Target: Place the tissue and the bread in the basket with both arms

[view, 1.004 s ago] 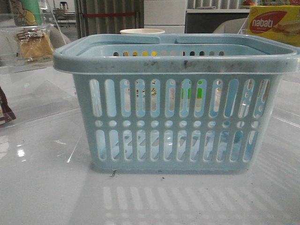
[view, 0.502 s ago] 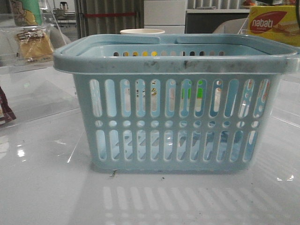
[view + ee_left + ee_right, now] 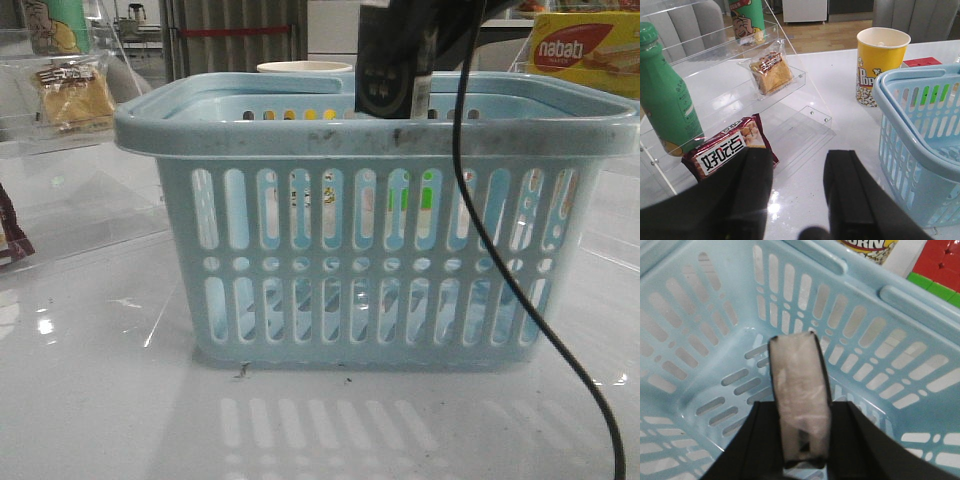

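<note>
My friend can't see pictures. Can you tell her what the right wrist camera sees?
The right gripper holds the tissue, a flat pack seen edge-on, pinched between its black fingers above the inside of the light blue basket. No other item shows on the slotted basket floor below it.

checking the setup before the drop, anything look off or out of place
Nothing stands out. The basket stands upright with only scuffs on its rim, the right tool holds the tissue over it, and the bread sits undisturbed on the clear shelf.
</note>
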`<state>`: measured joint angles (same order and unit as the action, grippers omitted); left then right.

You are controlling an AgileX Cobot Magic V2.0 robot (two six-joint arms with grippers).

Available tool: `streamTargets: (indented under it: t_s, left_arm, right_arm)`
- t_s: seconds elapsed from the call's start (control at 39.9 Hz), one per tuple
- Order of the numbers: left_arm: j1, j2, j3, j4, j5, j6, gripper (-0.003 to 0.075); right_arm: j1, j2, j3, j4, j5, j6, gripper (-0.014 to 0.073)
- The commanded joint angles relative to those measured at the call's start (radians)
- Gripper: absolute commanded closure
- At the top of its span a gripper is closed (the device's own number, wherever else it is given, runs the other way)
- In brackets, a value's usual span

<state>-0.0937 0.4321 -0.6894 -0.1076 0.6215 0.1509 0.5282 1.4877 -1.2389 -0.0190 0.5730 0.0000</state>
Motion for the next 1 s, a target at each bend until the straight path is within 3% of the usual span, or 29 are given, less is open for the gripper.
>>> streamTargets:
  t_s: [0.0, 0.05, 0.13, 0.33, 0.58, 0.98]
  left_arm:
    - [0.002, 0.013, -0.027, -0.007, -0.087, -0.006, 0.0395]
    - [0.002, 0.013, -0.027, -0.007, -0.087, -0.006, 0.0395]
    - [0.002, 0.013, -0.027, -0.007, -0.087, -0.006, 0.0395]
    - [0.002, 0.013, -0.027, -0.007, -0.087, -0.006, 0.0395]
    - [0.002, 0.013, -0.027, -0.007, -0.087, -0.006, 0.0395]
    - [0.002, 0.013, -0.027, -0.007, -0.087, -0.006, 0.0395]
  right_arm:
    - [0.001, -0.009, -0.027, -0.004, -0.096, -0.006, 0.0137]
    - [0.001, -0.003, -0.027, -0.004, -0.105, -0.006, 0.0020]
    - [0.001, -0.011, -0.027, -0.004, -0.107, -0.006, -0.0034]
    - [0.003, -0.138, 0.024, -0.004, -0.112, -0.006, -0.0031]
    - [0.003, -0.439, 0.243, -0.005, -0.084, -0.006, -0.0031]
    - [0.003, -0.826, 0.405, -0.008, 0.184, -0.006, -0.0031]
